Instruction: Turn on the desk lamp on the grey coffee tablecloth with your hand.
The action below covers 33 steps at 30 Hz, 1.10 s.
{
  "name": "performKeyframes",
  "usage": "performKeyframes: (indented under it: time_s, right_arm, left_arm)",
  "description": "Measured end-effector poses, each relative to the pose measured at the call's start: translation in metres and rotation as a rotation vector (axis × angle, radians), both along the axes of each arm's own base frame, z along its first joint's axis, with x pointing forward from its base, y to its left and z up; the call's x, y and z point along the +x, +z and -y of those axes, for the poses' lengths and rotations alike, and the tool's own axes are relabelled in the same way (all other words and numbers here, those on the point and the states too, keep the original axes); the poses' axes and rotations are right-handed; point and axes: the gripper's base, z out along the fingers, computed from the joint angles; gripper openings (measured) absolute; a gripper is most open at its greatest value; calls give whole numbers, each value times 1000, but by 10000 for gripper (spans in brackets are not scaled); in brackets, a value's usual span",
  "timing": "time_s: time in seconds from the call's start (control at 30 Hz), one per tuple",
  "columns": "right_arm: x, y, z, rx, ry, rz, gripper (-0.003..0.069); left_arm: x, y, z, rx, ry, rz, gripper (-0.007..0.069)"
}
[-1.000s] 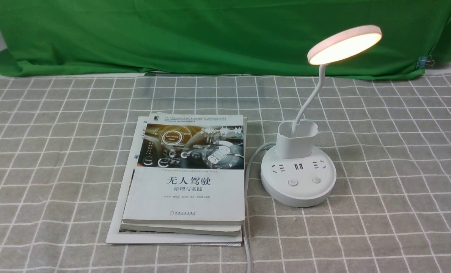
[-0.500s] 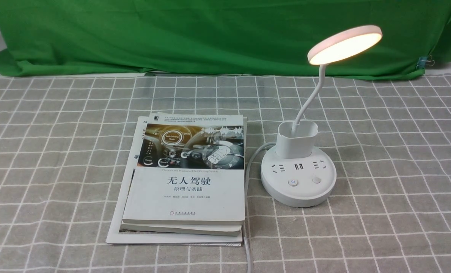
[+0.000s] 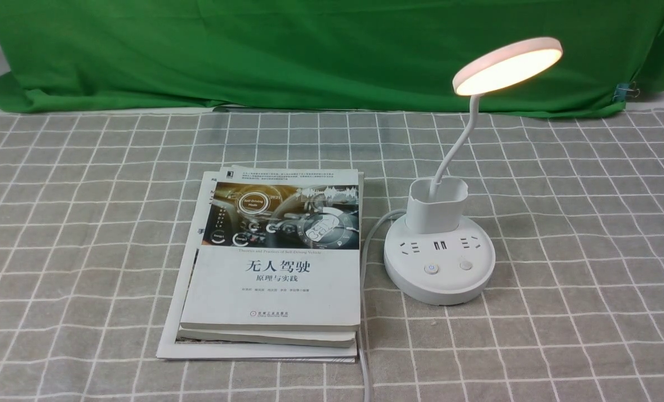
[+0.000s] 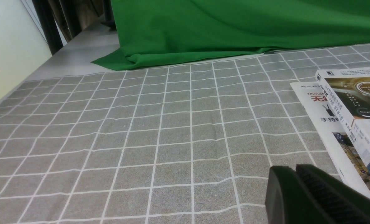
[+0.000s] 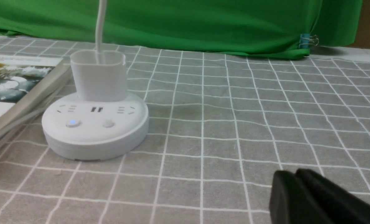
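The white desk lamp (image 3: 439, 262) stands on the grey coffee tablecloth (image 3: 577, 234), right of centre. Its disc head (image 3: 507, 66) glows warm white. The left button (image 3: 431, 268) on its round base shows a blue light. In the right wrist view the lamp base (image 5: 94, 127) sits ahead, the blue button (image 5: 72, 123) lit. My left gripper (image 4: 292, 169) is shut and empty over the cloth beside the books. My right gripper (image 5: 292, 174) is shut and empty over bare cloth, apart from the lamp. Neither gripper shows in the front view. No jointed black hand is in view.
A stack of books (image 3: 276, 262) lies left of the lamp, also in the left wrist view (image 4: 349, 115). The lamp's white cable (image 3: 365, 312) runs between books and base toward the front edge. A green backdrop cloth (image 3: 309, 50) hangs at the back, with a binder clip (image 3: 625, 90).
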Motion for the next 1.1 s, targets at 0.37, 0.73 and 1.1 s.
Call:
performKeyframes:
  time_s: [0.37, 0.73, 1.1]
  right_arm:
    - [0, 0, 0, 0, 0, 0, 108]
    - [0, 0, 0, 0, 0, 0, 125]
    - [0, 0, 0, 0, 0, 0, 151]
  left_arm:
    - [0, 0, 0, 1, 0, 0, 19]
    - [0, 0, 0, 1, 0, 0, 19]
    - [0, 0, 0, 1, 0, 0, 19]
